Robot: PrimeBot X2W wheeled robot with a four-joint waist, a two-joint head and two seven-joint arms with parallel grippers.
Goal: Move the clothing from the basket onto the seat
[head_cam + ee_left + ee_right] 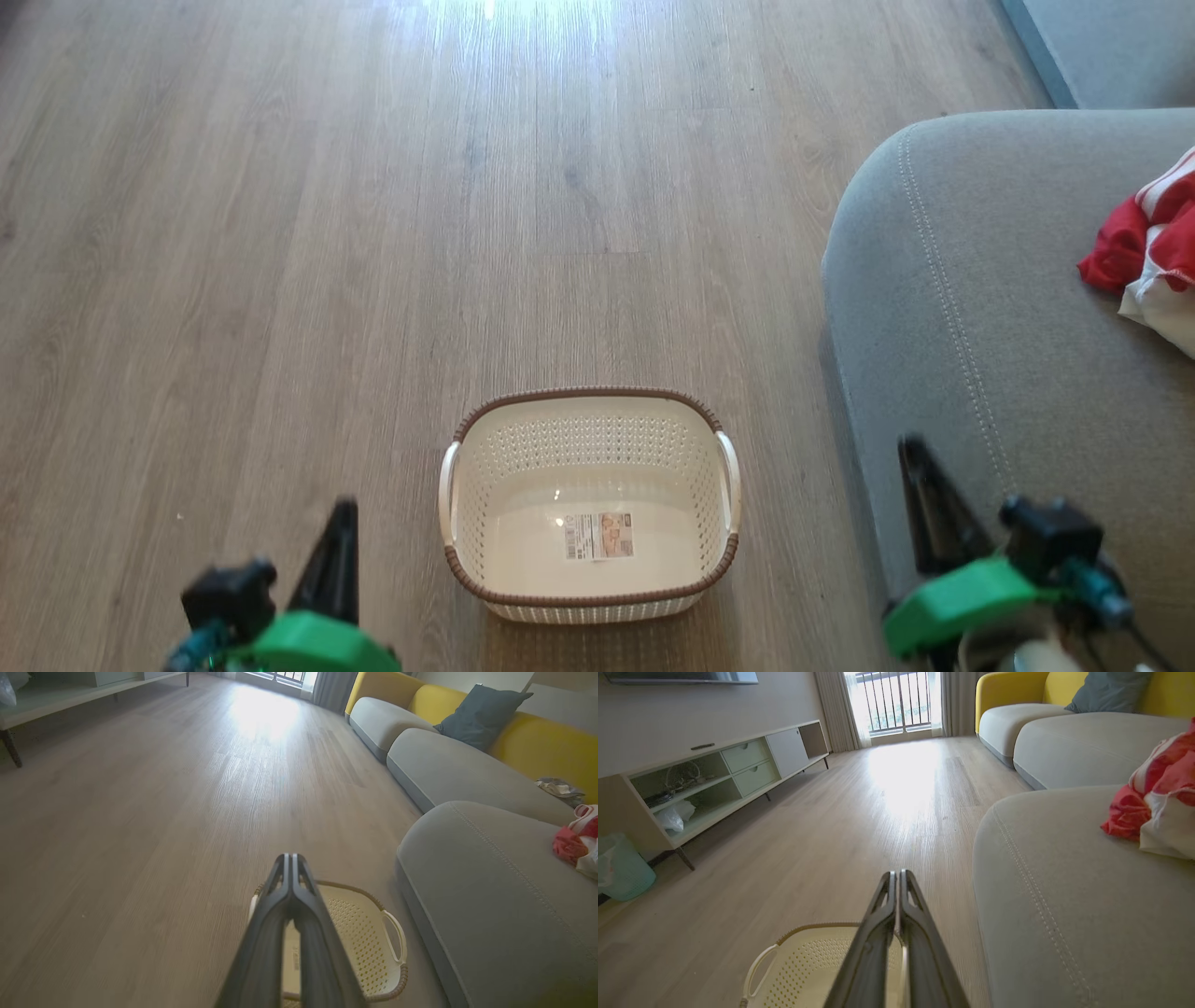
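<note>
Inside, the basket shows one label (print illegible).

The left tool shows two long dark fingers, tapering to a point and slotted near the tips. Behind them, a bright green housing and a black block. The right tool matches, plus a teal fitting, a dark cable and a pale forearm.

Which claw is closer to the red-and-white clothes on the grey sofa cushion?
Right. The right gripper hovers by the grey cushion holding the red-and-white clothes; the left gripper is over the floor, to the left of the cream plastic basket.
</note>
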